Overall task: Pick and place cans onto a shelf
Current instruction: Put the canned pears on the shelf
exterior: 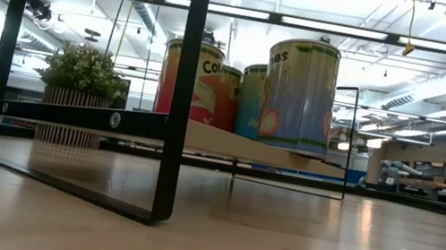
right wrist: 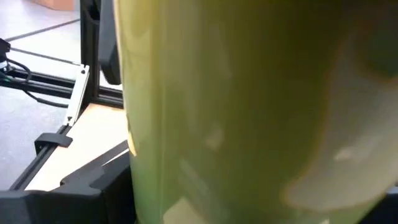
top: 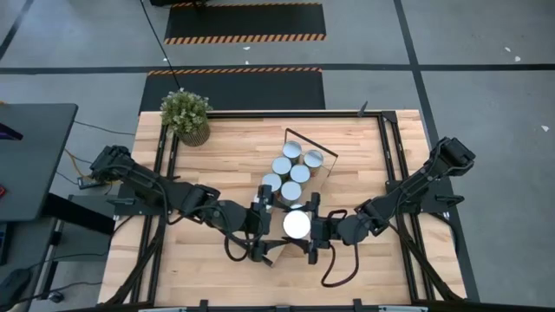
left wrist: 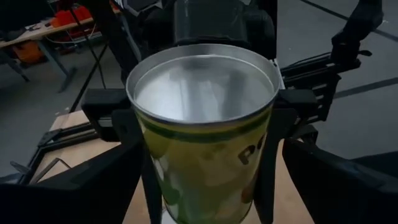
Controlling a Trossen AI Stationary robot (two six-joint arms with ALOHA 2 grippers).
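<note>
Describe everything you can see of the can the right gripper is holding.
The can is a small upright tin with a shiny silver round top and a yellowish-green printed side with a dark band under the rim. The right gripper is shut on it, over the near end of the shelf. The left gripper stands open beside it. Its base is not visible.
</note>
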